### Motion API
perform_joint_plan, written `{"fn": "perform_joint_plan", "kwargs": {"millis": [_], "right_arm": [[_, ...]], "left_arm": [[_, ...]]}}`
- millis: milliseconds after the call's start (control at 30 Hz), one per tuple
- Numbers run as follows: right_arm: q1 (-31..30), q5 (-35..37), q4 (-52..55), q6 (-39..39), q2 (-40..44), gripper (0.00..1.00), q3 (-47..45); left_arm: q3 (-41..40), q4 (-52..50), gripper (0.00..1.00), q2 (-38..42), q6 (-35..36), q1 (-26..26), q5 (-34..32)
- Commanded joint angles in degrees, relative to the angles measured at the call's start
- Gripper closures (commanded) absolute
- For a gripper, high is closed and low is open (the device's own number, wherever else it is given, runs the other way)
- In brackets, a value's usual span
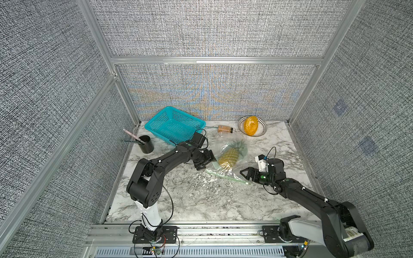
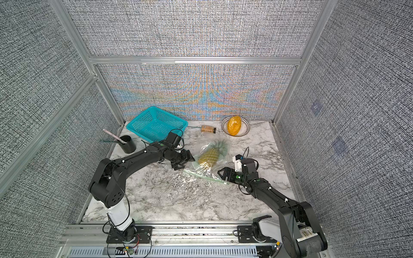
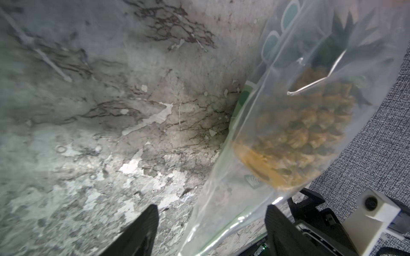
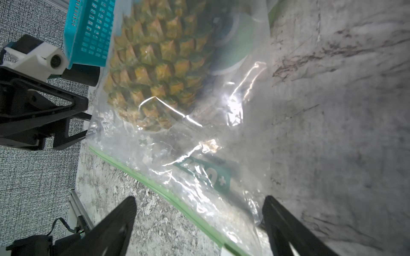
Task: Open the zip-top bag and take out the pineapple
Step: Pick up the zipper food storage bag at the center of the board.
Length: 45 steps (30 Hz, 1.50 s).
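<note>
One zip-top bag (image 1: 220, 173), one pineapple (image 1: 229, 157), one basket (image 1: 159, 117), one bowl (image 1: 263, 125), one smooth fruit (image 1: 250, 125), one jar (image 1: 224, 129), one cup (image 1: 147, 145).

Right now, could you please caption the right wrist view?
Open right gripper at the bag, by its zip; pineapple inside.

Both top views are looking down steeply from high over the near edge, taking in the whole table (image 1: 201, 196). The two wrist views are peering from close in, facing each other across the bag (image 3: 233, 199) and pineapple (image 4: 155, 55), which all four views are sharing.
</note>
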State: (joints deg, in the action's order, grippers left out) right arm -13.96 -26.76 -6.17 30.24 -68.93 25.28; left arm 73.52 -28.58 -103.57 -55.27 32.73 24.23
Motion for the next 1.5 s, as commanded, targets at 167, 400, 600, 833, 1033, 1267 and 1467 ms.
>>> {"fn": "perform_joint_plan", "kwargs": {"millis": [167, 400, 600, 833, 1033, 1267, 1467], "right_arm": [[-0.1, -1.4, -2.4, -0.1, -1.3, 0.18, -2.3], [-0.1, -0.4, -1.4, 0.8, 0.4, 0.18, -2.2], [-0.1, -2.8, -3.0, 1.1, -0.9, 0.18, -3.4], [1.3, -7.8, -7.8, 2.8, -2.1, 0.18, -5.7], [3.6, -9.9, -9.7, 2.3, -0.1, 0.17, -9.7], [5.5, -14.6, -16.6, 2.7, -4.0, 0.17, -12.6], [6.4, -14.8, -18.7, 1.4, -6.8, 0.17, -12.6]], "left_arm": [[3.3, 1.0, 0.55, -1.6, -0.5, 0.1, 1.6], [5.4, 0.3, 0.84, -2.1, -0.1, 0.3, 2.9], [7.3, 0.0, 0.96, -2.9, -1.8, 0.3, 3.0], [8.5, 0.5, 1.00, -3.7, -4.8, 0.1, 4.0], [7.0, 1.6, 1.00, -3.8, -6.4, -0.1, 4.1], [5.5, 0.6, 0.99, -3.5, -6.9, -0.1, 2.4], [5.8, -2.4, 0.71, -2.2, -5.2, -0.1, 1.1]]}}
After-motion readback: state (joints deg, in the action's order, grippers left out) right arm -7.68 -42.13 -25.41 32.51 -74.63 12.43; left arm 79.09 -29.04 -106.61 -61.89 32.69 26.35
